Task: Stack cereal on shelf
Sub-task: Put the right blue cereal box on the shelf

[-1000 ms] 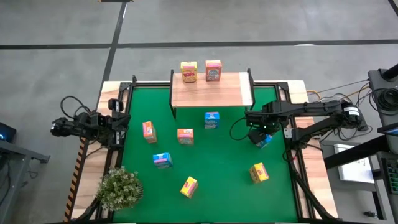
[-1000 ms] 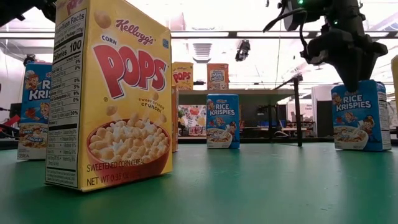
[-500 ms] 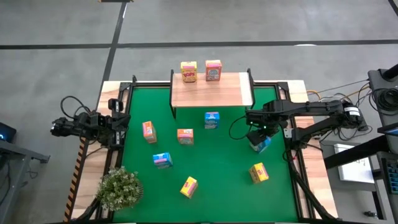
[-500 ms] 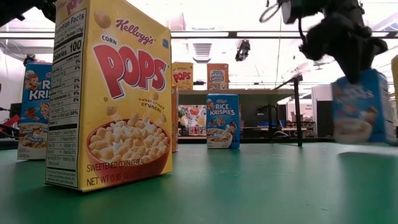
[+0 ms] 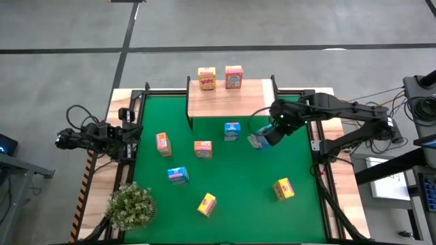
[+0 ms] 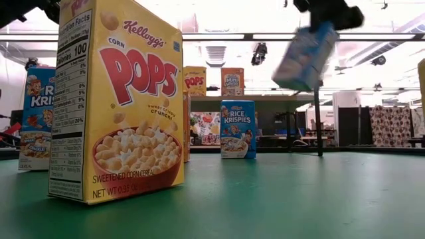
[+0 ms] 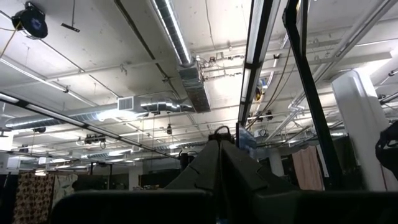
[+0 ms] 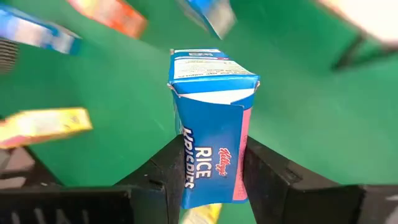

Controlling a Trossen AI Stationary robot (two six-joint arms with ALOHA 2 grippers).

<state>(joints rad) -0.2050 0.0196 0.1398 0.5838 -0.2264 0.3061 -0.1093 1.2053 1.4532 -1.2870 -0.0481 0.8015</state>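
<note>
My right gripper point(image 5: 267, 135) is shut on a blue cereal box point(image 5: 257, 140), in the air over the green mat just near of the shelf point(image 5: 231, 102), a light-wood plank on black legs. One yellow box point(image 5: 206, 77) and one orange-pink box point(image 5: 234, 77) stand at the plank's far edge. On the mat stand two more blue boxes point(image 5: 231, 131) point(image 5: 178, 175), two orange-pink boxes point(image 5: 163, 143) point(image 5: 203, 148) and two yellow boxes point(image 5: 206, 203) point(image 5: 283, 188). My left gripper point(image 7: 219, 163) is shut, parked at the table's left edge, pointing up. My right gripper pinches the blue box between its two fingers point(image 8: 165, 174), one on each of two opposite faces, near one end point(image 8: 211, 180). The rest of the box sticks out past the fingertips. In the low view the box point(image 6: 304, 56) is lifted clear and hangs tilted below the gripper.
A bushy potted plant point(image 5: 131, 205) stands at the mat's near left corner. Black frame rails point(image 5: 315, 146) run along the mat's sides. In the low view a yellow box point(image 6: 116, 99) stands close to the camera. Open mat lies between the boxes on the right half.
My right gripper, shut on the blue box, has lifted it off the right side of the mat and carried it up, toward the table's left and slightly toward the shelf. The box stood upright on the mat before; now it is clear of it and tilted.
</note>
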